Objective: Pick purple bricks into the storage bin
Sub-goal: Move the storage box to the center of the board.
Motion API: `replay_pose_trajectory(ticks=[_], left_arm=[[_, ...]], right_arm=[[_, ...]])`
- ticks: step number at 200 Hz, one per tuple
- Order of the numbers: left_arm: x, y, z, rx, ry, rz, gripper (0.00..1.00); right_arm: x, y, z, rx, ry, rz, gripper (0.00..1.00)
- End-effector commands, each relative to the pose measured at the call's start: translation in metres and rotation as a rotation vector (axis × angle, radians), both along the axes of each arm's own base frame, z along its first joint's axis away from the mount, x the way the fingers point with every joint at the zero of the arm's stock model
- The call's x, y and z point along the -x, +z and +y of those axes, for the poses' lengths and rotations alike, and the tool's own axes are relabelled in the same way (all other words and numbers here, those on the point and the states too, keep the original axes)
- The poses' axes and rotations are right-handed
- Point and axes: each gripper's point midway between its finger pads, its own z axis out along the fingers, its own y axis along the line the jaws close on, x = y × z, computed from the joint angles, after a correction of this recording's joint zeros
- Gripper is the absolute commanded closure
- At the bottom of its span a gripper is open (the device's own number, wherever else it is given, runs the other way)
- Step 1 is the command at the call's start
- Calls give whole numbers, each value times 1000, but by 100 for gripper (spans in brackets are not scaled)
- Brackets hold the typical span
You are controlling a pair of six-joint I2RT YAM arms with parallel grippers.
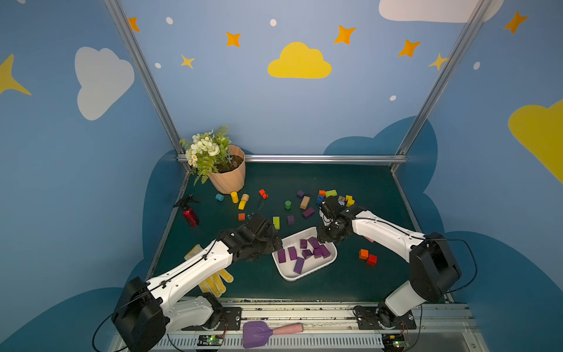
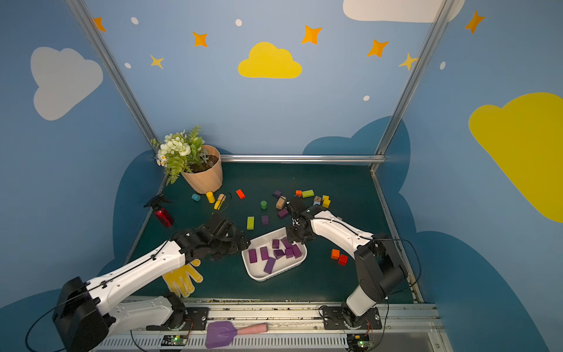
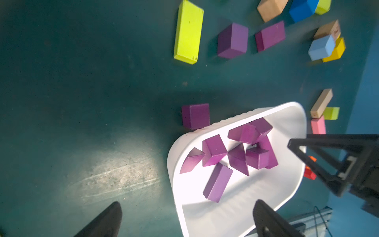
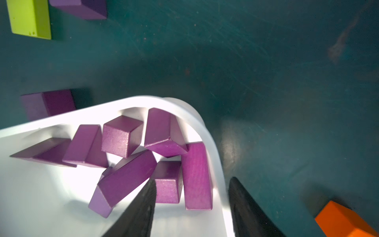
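White storage bin (image 1: pixel 288 276) flanked | left pincer (image 3: pixel 187 203) held wide open, empty | right pincer (image 4: pixel 192 179) tipped over rim, parted, empty

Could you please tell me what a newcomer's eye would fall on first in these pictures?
The white storage bin in the middle of the green table, piled with purple bricks, stands out first. The left gripper and right gripper hang open at its two sides. Behind it, bright blocks lie scattered, and a flowerpot stands in the far corner.
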Motion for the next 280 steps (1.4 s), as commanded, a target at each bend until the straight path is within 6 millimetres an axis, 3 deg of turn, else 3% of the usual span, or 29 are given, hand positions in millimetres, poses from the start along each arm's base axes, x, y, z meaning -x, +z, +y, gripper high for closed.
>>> replay_pose_trajectory(ticks=[1,42,79,131,177,232,280], left_arm=[[4,5,11,-3,5,-2,0],[-1,21,25,1,27,-81,0],[-2,23,34,-3,40,-80,0],[-7,23,40,-14,65,-76,0],[-7,19,49,-26,86,-71,0],[-1,13,72,-105,138,-56,0],[-8,17,74,-155,88,-64,0]], right_arm=[[10,-6,7,-48,-18,38,44],[25,-10,21,-59,-69,53,47],[39,1,45,-95,-125,38,48],[49,18,86,-249,-261,34,51],[49,33,132,-371,-242,24,53],[34,52,114,-286,-221,-101,49],[13,68,85,-199,-187,-189,46]])
